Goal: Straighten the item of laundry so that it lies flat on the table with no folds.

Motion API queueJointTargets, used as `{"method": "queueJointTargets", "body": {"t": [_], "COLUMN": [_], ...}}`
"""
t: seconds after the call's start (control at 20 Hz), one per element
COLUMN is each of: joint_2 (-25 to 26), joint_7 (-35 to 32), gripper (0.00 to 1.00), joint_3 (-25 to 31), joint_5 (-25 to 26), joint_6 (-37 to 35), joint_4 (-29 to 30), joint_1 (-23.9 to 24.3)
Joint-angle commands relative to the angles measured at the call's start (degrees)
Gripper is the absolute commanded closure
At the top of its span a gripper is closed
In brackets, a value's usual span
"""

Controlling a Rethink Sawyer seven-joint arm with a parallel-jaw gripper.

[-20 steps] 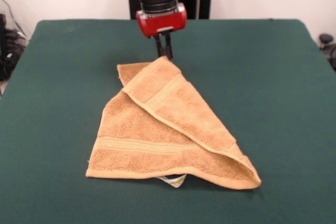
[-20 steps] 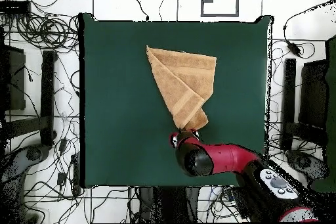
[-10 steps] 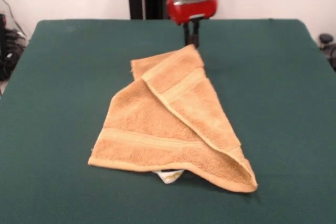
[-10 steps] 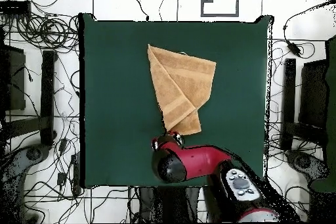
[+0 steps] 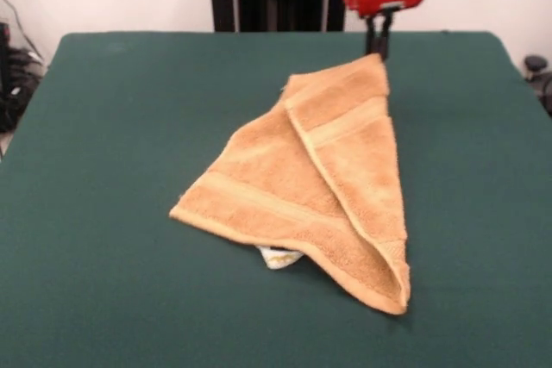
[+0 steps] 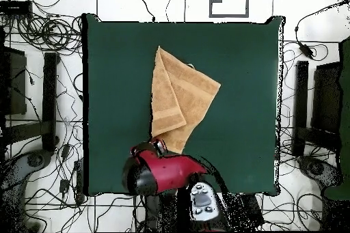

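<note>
The item of laundry, a golden-tan towel, lies folded over itself in a rough triangle on the green table. A woven band runs across each layer, and a small white tag peeks out under the near edge. My gripper is at the towel's far corner, shut on it and holding that corner slightly off the cloth. Seen from overhead, the towel sits near the table's centre, with the gripper at its lower tip and the red arm below it.
Tangled cables cover the floor around the table. Dark stands flank it on the left and right in the overhead view. Wide bare green cloth lies on every side of the towel.
The gripper has carried the held corner sideways, to the right in the front view, and farther back. The towel swung and slid with it, still folded.
</note>
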State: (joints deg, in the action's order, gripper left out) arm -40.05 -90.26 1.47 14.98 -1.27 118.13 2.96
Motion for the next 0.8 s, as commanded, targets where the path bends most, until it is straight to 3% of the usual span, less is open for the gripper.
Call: {"method": "queueJointTargets", "body": {"t": [0.05,0.25,0.5,0.8], "joint_2": [0.77,3.25,3.75,-1.82], "joint_7": [-21.46,-23.05,-22.55,-25.08], "gripper": [1.0,1.0,1.0,1.0], "joint_3": [-7.76,-14.48,-15.84,-20.16], "joint_5": [-11.98,-19.93,-24.9,-28.18], "joint_6": [-3.64,-4.98,-6.67,-24.76], "joint_4": [0.78,-0.88,-1.24,-4.38], "joint_1": [-14.02,-23.81,-26.92,-32.72]}}
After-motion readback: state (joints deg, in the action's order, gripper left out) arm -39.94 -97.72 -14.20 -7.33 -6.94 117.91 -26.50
